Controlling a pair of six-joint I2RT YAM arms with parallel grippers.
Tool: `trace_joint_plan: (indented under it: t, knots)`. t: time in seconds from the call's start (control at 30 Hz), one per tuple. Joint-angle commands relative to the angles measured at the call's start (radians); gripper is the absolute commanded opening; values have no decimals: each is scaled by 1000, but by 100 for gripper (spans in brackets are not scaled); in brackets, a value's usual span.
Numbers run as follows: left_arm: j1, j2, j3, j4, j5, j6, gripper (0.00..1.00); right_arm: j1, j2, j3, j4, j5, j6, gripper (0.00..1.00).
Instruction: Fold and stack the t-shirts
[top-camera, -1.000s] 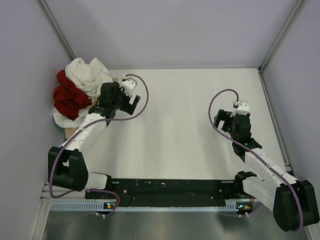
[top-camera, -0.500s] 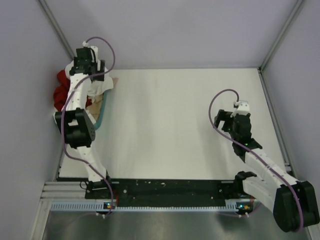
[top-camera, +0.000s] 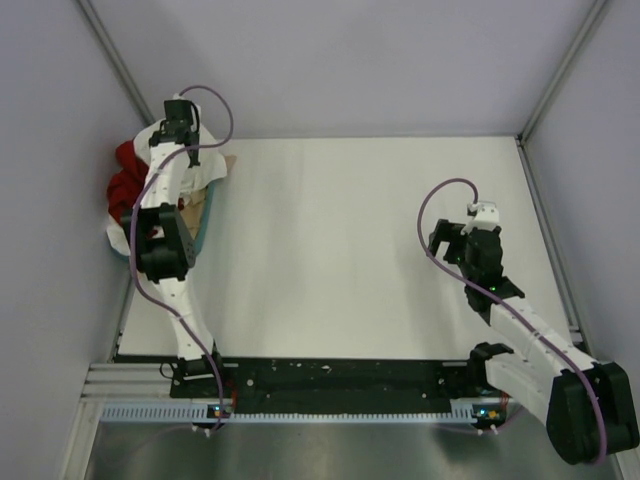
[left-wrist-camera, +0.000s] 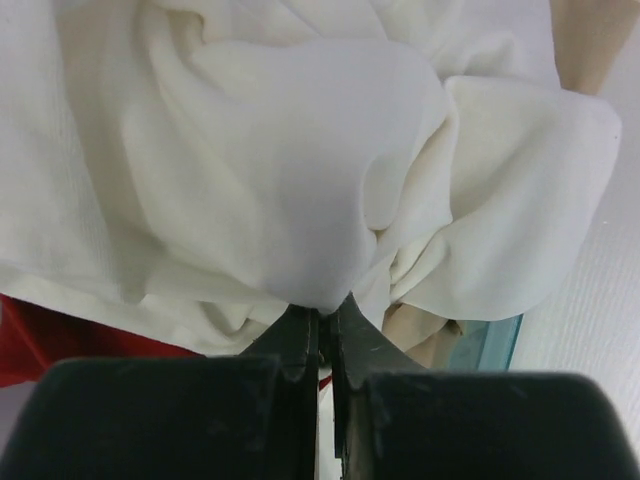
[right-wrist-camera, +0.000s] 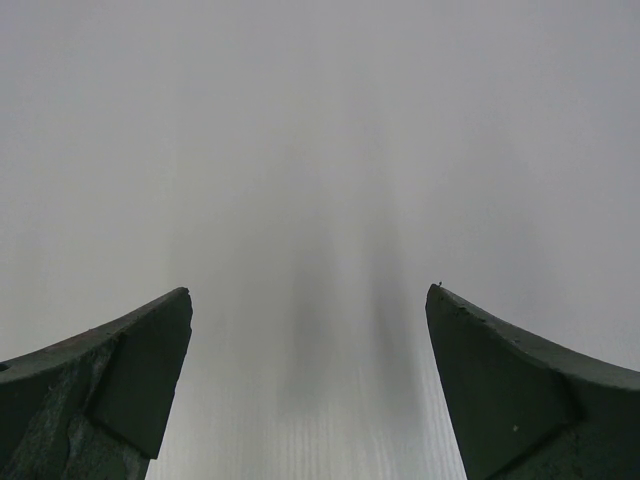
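A heap of t-shirts lies in the far left corner, with a crumpled white t-shirt (top-camera: 208, 166) (left-wrist-camera: 300, 150) on top. A deep red t-shirt (top-camera: 124, 186) (left-wrist-camera: 50, 345) lies beneath and to its left. My left gripper (top-camera: 183, 140) (left-wrist-camera: 325, 308) reaches over the heap, and its jaws are shut on a fold of the white t-shirt. Far from the heap, my right gripper (top-camera: 470, 240) (right-wrist-camera: 310, 300) hangs open over bare table on the right, with nothing between its fingers.
The heap rests on a teal-rimmed tray (top-camera: 201, 228) (left-wrist-camera: 497, 342) that also holds tan cloth, set against the left wall. Grey walls close in the white table (top-camera: 350, 260) on the left, back and right.
My left arm swung from above the table beside the tray to above the heap. Its jaws, open before, have shut on the white t-shirt. The right arm has not moved.
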Motion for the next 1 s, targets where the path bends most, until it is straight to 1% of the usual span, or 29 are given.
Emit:
trace_joint_plan:
  t: [0.0, 0.07, 0.23, 0.4, 0.5, 0.53, 0.57, 0.6, 0.67, 0.7, 0.77, 0.83, 0.9, 0.97]
  knots:
    - [3, -63, 12, 33, -47, 17, 0, -6, -17, 22, 24, -4, 7, 99]
    - [3, -148, -11, 47, -18, 26, 0, -6, -15, 25, 25, -10, 6, 99]
    - [-15, -386, -54, 39, 165, 88, 0, -6, -26, 34, 27, -68, 9, 99]
    - [-55, -651, -109, 79, 294, 164, 0, -5, -93, 37, 65, -191, 26, 99]
    - [-96, -837, -160, 130, 393, 197, 0, -5, -147, 63, 47, -205, 41, 99]
    - [-107, -856, -125, 83, 408, 198, 0, -6, -161, 71, 39, -237, 46, 99]
    - [-145, -853, -55, 9, 434, 185, 0, -6, -173, 77, 35, -254, 58, 99]
    - [-161, -853, -6, -42, 471, 169, 0, -5, -185, 85, 39, -275, 73, 99]
    - [-217, -877, -1, -99, 563, 161, 0, -6, -201, 100, 56, -327, 111, 99]
    - [-268, -885, -11, -132, 613, 164, 0, -5, -202, 112, 62, -352, 131, 99]
    - [-384, -884, -53, -181, 666, 156, 0, -6, -199, 138, 59, -375, 167, 99]
    - [-481, -874, -131, -200, 695, 149, 0, -6, -196, 172, 36, -386, 190, 99]
    - [-564, -862, -235, -174, 690, 159, 0, -5, -199, 206, -13, -380, 197, 99]
    - [-621, -847, -350, -122, 689, 162, 0, -5, -205, 239, -80, -359, 191, 99]
